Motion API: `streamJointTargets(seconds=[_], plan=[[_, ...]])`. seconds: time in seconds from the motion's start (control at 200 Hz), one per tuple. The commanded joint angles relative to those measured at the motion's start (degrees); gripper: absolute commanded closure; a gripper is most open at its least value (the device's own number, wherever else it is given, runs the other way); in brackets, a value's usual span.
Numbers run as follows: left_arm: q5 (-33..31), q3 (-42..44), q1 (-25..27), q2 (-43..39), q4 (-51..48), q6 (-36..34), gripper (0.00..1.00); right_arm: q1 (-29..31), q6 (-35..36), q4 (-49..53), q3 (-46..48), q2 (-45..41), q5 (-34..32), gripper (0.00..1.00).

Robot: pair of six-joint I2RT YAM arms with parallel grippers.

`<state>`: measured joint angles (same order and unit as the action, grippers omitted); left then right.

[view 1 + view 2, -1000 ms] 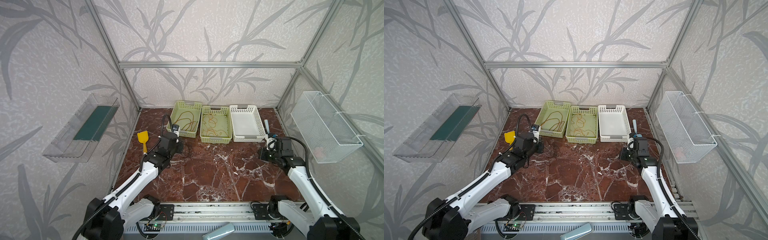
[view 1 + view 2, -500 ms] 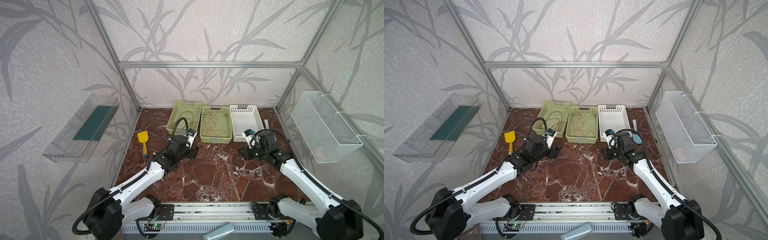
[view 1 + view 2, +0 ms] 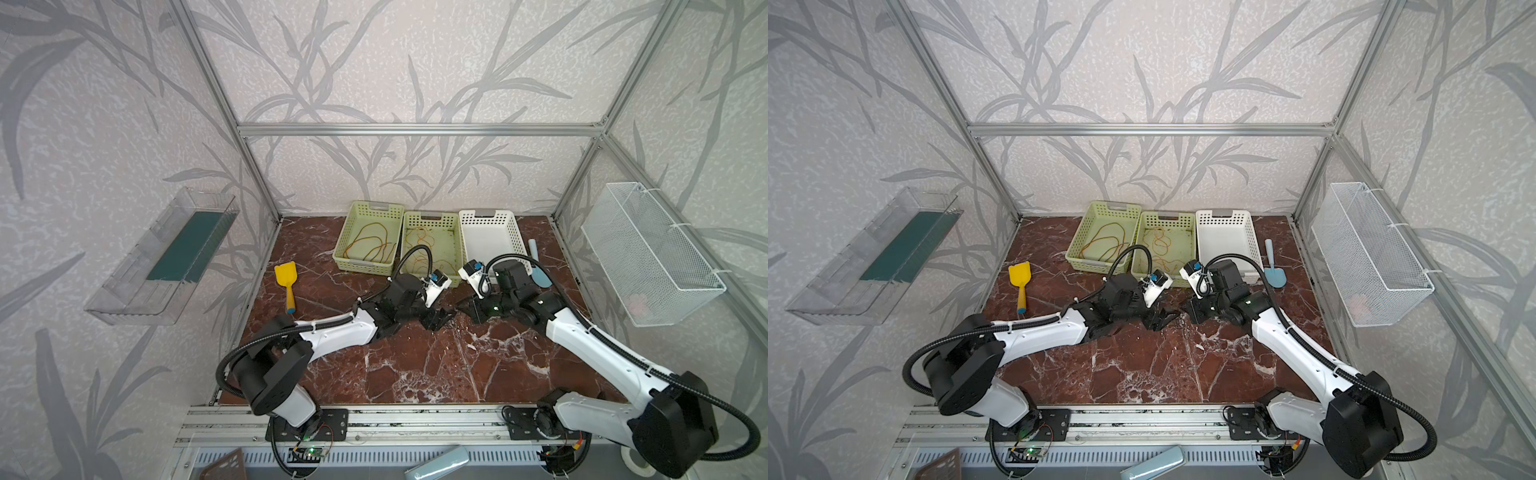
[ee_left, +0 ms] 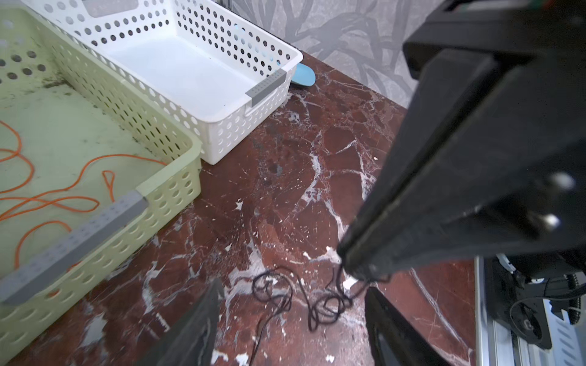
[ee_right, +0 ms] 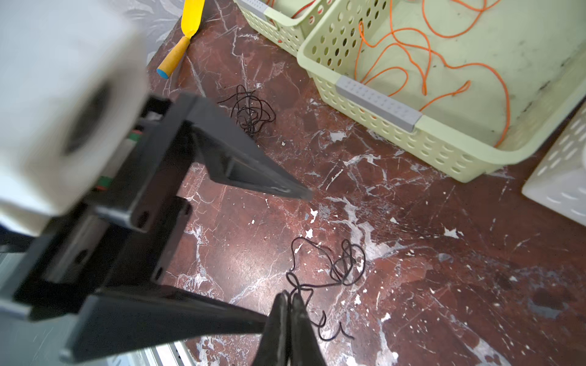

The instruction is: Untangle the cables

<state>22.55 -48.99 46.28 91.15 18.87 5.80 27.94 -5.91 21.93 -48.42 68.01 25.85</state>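
The right gripper (image 5: 288,298) is clamped tight on a strand of the black cable (image 5: 347,267), whose small tangle lies on the marble table (image 3: 415,365) just in front of the middle green basket (image 5: 396,139). The left gripper (image 4: 293,286) straddles that tangle with fingers spread wide, grasping nothing. The orange cable (image 4: 47,196) lies curled in the middle basket, the red cable (image 3: 370,247) in the left green basket (image 3: 344,232).
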Motion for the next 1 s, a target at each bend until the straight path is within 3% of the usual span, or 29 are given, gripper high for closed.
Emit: streamJointTargets(seconds=[0.0, 0.125, 0.285, 0.51, 0.68, 0.8, 1.0], plan=[[3.7, -2.9, 0.1, 1.6, 5.8, 2.6, 0.29, 0.9, 0.7, -0.4, -1.8, 0.1, -0.2, 0.92], [2.7, -4.5, 0.1, 3.6, 5.3, 2.9, 0.43, 1.1, 0.7, -0.3, -2.0, 0.1, -1.0, 0.92], [-1.3, -4.0, 0.1, 2.8, 5.2, 2.6, 0.78, 1.2, 1.0, -0.1, -1.5, -0.7, -3.3, 0.92], [0.0, -3.6, 0.1, -0.2, 0.8, 0.8, 1.00, 1.2, 1.1, -0.3, -0.9, -1.8, -9.4, 0.91], [-0.9, -2.4, 0.1, -2.5, -2.0, 0.0, 1.00, 1.3, 0.9, -2.0, -0.2, -3.7, -14.7, 0.85], [-3.5, -2.6, 0.1, -5.4, -4.3, -0.8, 1.00, 1.2, 0.9, -2.8, 1.1, -4.8, -18.0, 0.67], [-5.2, -6.4, 0.1, -9.4, -7.3, -2.1, 1.00, 1.7, -1.8, -14.2, 7.4, -6.6, -5.6, 0.46]])
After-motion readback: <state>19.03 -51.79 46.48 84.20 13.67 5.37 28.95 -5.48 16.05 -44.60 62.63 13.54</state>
